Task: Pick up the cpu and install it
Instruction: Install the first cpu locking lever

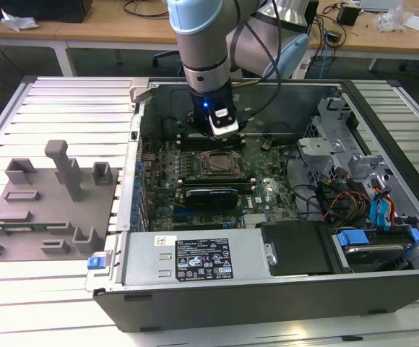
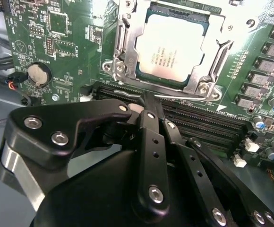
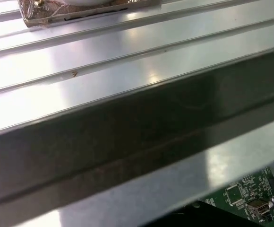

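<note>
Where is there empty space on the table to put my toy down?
The ribbed metal table is bare between the grey fixture plate and the computer case's far corner. Inside the case it's crowded: the motherboard, cables, and the gripper above the cpu.

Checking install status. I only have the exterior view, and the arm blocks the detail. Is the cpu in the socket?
Observer: Yes. In the second wrist view the cpu lies flat in the socket, silvery top up, with the metal frame around it.
Operator: Gripper touching it?
Observer: No. The gripper sits apart from it, over the black memory slots beside the socket.
Operator: Anything in the first wrist view?
Observer: A dark metal band and a corner of green board.
</note>
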You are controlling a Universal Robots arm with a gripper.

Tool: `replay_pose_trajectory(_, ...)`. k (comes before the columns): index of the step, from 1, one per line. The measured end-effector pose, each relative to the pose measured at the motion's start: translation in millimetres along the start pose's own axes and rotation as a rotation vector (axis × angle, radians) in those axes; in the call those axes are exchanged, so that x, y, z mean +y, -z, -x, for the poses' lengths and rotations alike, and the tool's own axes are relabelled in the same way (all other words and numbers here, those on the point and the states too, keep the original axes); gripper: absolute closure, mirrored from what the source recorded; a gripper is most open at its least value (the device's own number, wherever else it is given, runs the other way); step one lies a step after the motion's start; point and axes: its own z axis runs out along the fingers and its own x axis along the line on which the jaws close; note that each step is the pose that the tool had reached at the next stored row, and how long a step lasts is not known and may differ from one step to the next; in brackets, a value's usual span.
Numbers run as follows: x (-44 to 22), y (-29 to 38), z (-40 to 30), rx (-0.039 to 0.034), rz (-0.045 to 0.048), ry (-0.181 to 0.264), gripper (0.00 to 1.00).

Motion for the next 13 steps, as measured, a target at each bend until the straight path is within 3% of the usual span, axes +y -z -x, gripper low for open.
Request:
replay_pose_trajectory(4,-0.5,-1.3,-1.2,-0.0098,-0.0102,-0.003,0.89)
replay_pose_trajectory(8,0.1,-1.5,-2.1,-0.0205,-0.011,-0.012,0.89)
replay_pose_trajectory(10,0.7,-1.8,-2.2,-0.0432,-0.0078,-0.017,0.89)
replay_pose_trajectory(13,0.9,-2.2,-3.3,-0.0604,-0.0053,-0.027,0.89)
